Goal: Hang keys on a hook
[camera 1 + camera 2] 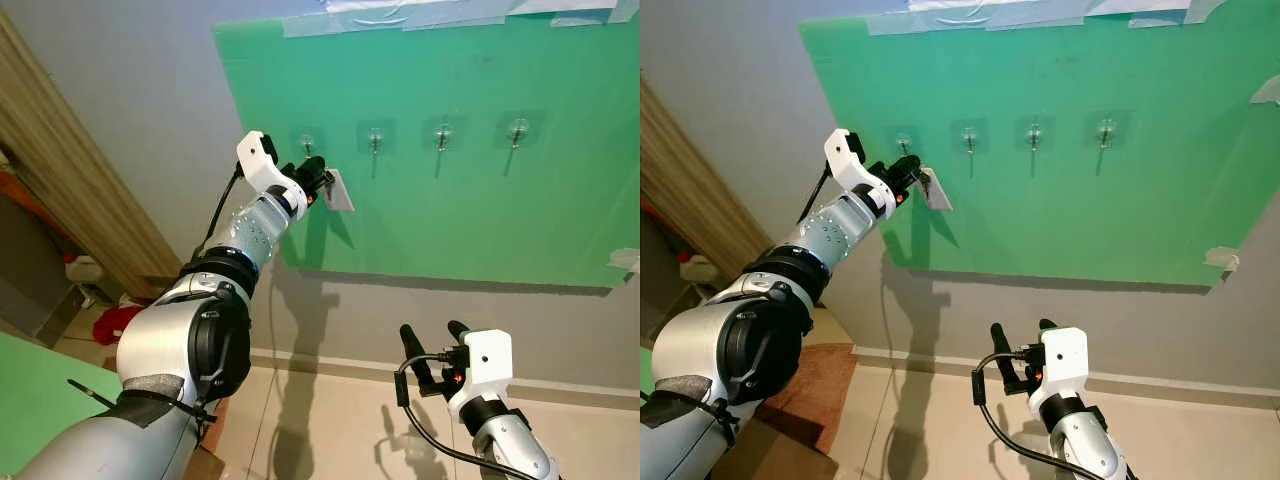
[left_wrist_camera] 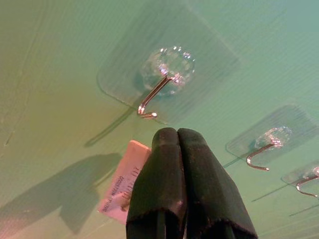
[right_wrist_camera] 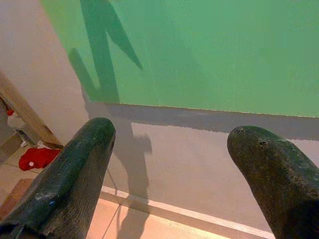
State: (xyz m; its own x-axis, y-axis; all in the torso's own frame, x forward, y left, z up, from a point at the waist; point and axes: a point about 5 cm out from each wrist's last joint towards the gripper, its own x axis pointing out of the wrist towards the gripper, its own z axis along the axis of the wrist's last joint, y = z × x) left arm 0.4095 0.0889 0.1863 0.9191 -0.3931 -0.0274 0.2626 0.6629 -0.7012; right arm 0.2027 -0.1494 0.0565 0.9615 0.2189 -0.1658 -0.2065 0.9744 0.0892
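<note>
Four clear adhesive hooks run in a row across the green board [image 1: 470, 220] taped to the wall. At far left, a wooden door frame [image 1: 70, 190] leans into sight, with something red [image 1: 118, 322] on the floor beyond. The left pincer [image 1: 313, 178] is raised just below the leftmost hook [image 1: 307, 143], its fingers pressed together with the keys' pale tag [image 1: 338, 191] beside them, nothing between it and the hook. Low on the right, the right pincer [image 1: 433, 352] hangs spread wide, holding nothing.

A home hallway: grey wall [image 1: 150, 90], tiled floor [image 1: 330, 420], wooden door frame [image 1: 70, 190].
</note>
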